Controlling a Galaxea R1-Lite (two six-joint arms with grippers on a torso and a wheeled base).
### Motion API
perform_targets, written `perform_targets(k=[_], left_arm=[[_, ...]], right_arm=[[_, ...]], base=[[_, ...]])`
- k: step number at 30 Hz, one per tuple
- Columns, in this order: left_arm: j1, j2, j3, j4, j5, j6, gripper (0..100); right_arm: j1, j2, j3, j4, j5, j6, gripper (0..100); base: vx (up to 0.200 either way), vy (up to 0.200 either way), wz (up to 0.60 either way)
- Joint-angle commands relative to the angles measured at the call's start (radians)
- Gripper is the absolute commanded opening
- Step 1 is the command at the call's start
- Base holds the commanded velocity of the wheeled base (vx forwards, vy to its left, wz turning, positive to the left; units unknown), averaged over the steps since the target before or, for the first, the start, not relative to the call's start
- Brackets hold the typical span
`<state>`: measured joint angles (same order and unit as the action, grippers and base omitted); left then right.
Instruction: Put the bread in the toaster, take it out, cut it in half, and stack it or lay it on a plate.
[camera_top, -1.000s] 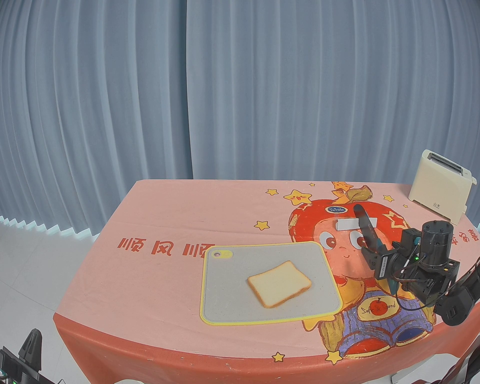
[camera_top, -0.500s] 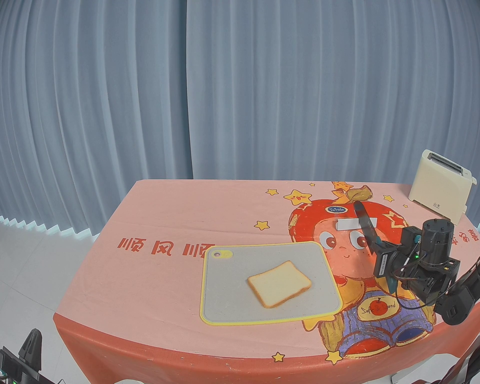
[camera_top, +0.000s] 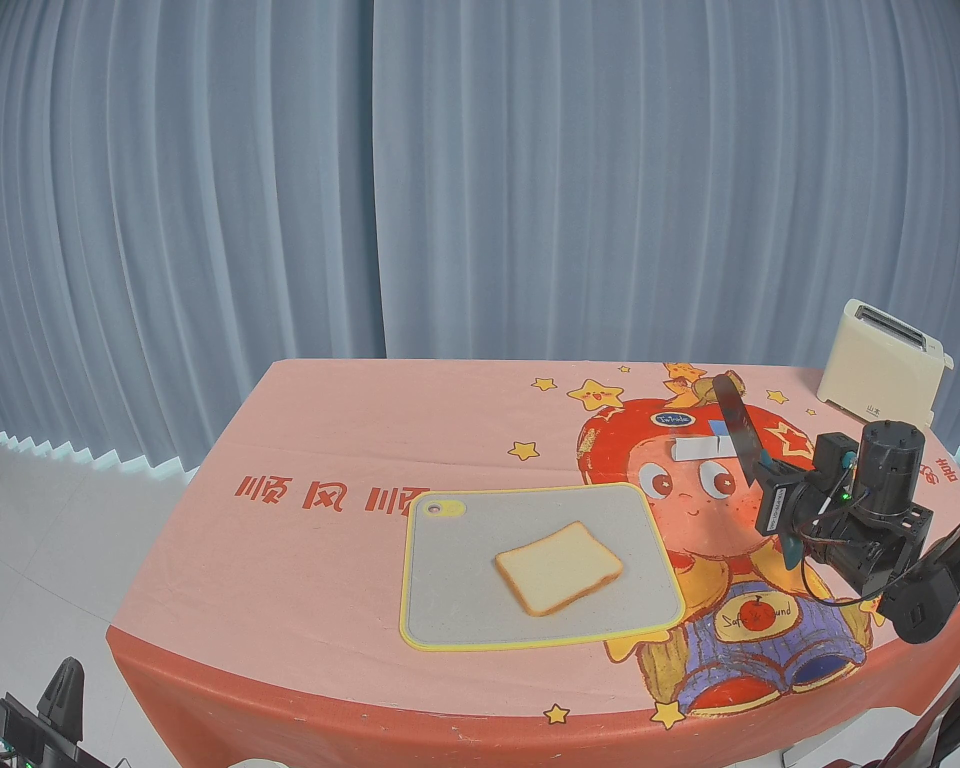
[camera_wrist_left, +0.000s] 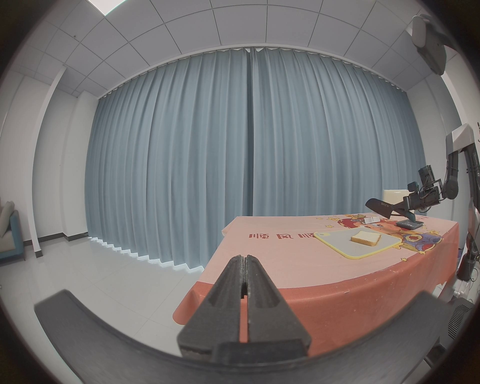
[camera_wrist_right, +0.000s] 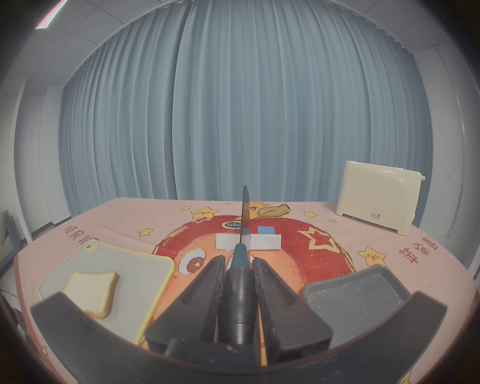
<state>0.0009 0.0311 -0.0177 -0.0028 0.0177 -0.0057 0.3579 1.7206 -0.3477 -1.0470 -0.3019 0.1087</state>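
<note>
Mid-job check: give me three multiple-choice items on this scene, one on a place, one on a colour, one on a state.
1. Where does the bread slice lie?
A. In the toaster slot
B. On the cutting board
C. On the grey tray

2. What colour is the cutting board's rim?
A. Yellow
B. Blue
C. Black

3. What is the state of the right gripper?
A. Jaws open, empty
B. Jaws shut on the knife handle
C. Jaws shut on the bread slice

Answers:
1 B: the slice lies flat on the board's grey face.
2 A: a yellow band runs round the grey board.
3 B: the right wrist view shows the jaws closed on the handle, with the blade pointing ahead.
</note>
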Motion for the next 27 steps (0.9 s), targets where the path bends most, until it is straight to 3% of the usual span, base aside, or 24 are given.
perform_targets(k=[1, 15, 19, 23, 27], left_arm=[[0.001, 0.001, 0.018, 0.0, 0.001, 0.0, 0], [0.001, 0.001, 0.018, 0.0, 0.001, 0.0, 0], [0.001, 0.001, 0.018, 0.0, 0.001, 0.0, 0], [0.001, 0.001, 0.018, 0.0, 0.001, 0.0, 0], [0.001, 0.001, 0.018, 0.0, 0.001, 0.0, 0]], right_arm=[[0.01, -0.036, -0.007, 0.001, 0.001, -0.001, 0], [0.081, -0.076, -0.008, 0.002, 0.02, 0.0, 0], [0.133, -0.093, -0.001, 0.002, 0.047, 0.009, 0], [0.139, -0.093, 0.007, 0.001, 0.056, 0.009, 0], [0.141, -0.096, 0.015, 0.001, 0.093, 0.009, 0]], base=[[0.0, 0.0, 0.0], [0.0, 0.0, 0.0], [0.0, 0.0, 0.0], [0.0, 0.0, 0.0], [0.0, 0.0, 0.0]])
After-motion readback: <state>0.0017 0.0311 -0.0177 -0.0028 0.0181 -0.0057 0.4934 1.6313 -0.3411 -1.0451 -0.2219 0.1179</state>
